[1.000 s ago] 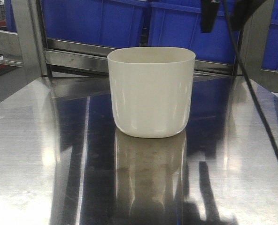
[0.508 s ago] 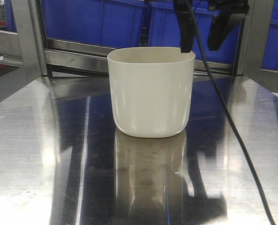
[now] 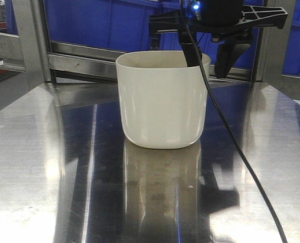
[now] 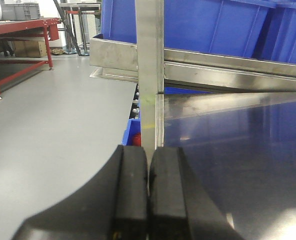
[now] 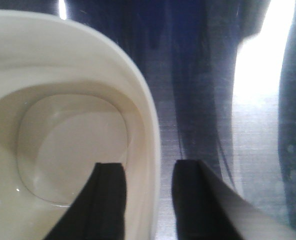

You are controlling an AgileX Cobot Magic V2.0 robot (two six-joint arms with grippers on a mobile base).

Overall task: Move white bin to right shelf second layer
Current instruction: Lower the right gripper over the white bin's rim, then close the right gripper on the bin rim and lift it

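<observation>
A mirror-bright stainless-steel table (image 3: 48, 167) fills the front view, reflecting the ribbed blue crates (image 3: 114, 23) that stand behind it on a steel rack whose horizontal rail (image 3: 79, 58) runs just past the table's far edge. The white bin (image 3: 162, 101) stands upright near the middle of the table, a glossy cream tub with rounded corners. The wall facing the front camera shows only highlights, and its reflection lies below it on the steel. The right gripper (image 3: 207, 63) hangs over the bin's right rim with its black fingers spread. One finger (image 3: 190, 54) dips inside the bin and the other hangs outside the wall, and a black cable (image 3: 231, 136) trails from it down across the table. The right wrist view gives what the front view hides: looking straight down, the bin (image 5: 63, 130) shows its bare rounded floor, and the right gripper (image 5: 149, 172) straddles the rim, with one finger (image 5: 108, 200) inside and the other over bare table. There is a gap on each side of the wall, so nothing is pinched. The left wrist view looks elsewhere. The left gripper (image 4: 148, 165) has its two black pads (image 4: 130, 190) pressed flat together with nothing between them, aimed at an upright steel post (image 4: 150, 75) at the table's corner. Beyond the post are grey floor (image 4: 53, 125), a red-framed bench (image 4: 18, 30) carrying a grey crate (image 4: 20, 10), and more blue crates. The bin does not appear in this view.
</observation>
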